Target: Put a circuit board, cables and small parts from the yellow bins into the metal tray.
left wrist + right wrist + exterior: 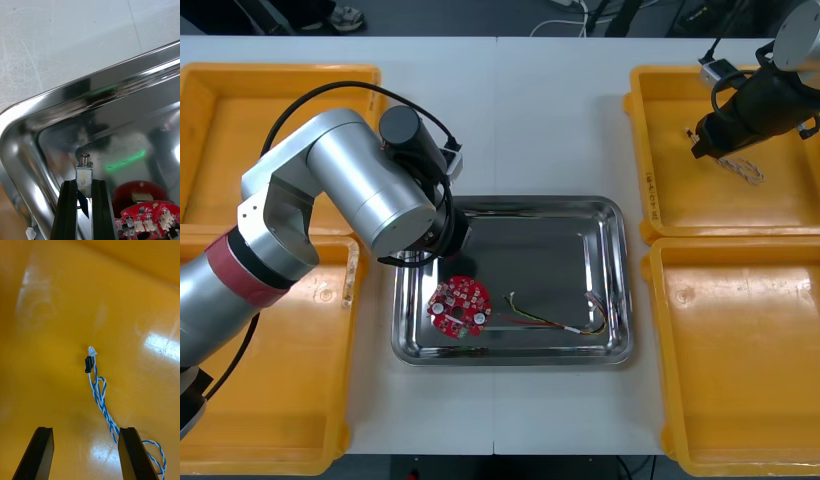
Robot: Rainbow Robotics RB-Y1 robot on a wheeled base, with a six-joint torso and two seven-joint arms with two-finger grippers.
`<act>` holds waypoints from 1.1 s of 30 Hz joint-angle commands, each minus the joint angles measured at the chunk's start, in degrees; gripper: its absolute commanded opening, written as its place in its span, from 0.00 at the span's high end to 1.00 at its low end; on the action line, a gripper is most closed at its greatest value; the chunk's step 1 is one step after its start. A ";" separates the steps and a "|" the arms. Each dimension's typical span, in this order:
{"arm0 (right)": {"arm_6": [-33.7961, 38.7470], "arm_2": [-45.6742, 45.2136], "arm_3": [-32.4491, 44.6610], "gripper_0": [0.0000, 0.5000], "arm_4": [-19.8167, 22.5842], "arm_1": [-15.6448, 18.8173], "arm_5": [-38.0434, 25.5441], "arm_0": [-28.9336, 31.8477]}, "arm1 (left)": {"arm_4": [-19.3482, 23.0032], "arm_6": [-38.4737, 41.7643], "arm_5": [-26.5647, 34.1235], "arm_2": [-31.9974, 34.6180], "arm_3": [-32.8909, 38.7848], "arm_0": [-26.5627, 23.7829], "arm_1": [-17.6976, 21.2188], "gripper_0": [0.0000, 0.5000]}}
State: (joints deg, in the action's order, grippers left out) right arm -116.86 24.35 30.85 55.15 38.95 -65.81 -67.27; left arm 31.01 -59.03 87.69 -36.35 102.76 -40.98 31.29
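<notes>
Inspection found four yellow bins (740, 370), one metal tray (540, 250), one circuit board (460, 305), one red-yellow cable (555, 322), one blue-white cable (108, 418), one small metal part (84, 174).

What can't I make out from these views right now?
Front view: left jaws and their metal part, hidden under the left arm.
Left wrist view: board cut by the edge; part touching tray or not, unclear.
Right wrist view: cable, far end runs off the edge.
</notes>
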 commanded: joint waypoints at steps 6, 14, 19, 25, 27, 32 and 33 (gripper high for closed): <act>-9.08 1.93 0.61 0.00 5.05 5.08 3.32 -1.19 | -1.74 5.24 -2.17 -2.93 -1.86 0.20 -0.97 1.00; -12.78 2.02 0.61 0.00 5.49 5.96 6.22 0.04 | -1.74 6.21 -5.07 -4.69 -3.18 0.28 -0.97 1.00; -13.57 2.02 0.61 0.00 5.67 5.78 8.50 1.88 | -1.39 6.56 -5.07 -4.87 -3.18 0.20 -0.97 1.00; -13.13 2.02 0.61 0.00 8.04 5.52 8.68 3.82 | -1.04 6.82 -5.16 -4.87 -3.09 0.20 -0.97 0.53; -13.22 2.02 0.61 0.00 9.45 5.52 8.85 4.78 | -0.95 6.82 -5.51 -4.96 -3.09 0.20 -0.97 0.08; -13.13 2.02 0.61 0.00 9.98 5.26 8.76 5.31 | -0.78 7.00 -5.95 -4.96 -3.09 0.20 -1.06 0.00; -12.95 2.02 0.61 0.00 9.98 5.08 8.76 5.40 | -0.69 7.00 -6.13 -4.96 -3.09 0.20 -0.97 0.00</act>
State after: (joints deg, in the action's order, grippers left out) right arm -128.22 26.07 30.85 64.54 42.31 -57.53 -61.91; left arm 29.85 -57.48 82.53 -40.43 99.08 -40.97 31.24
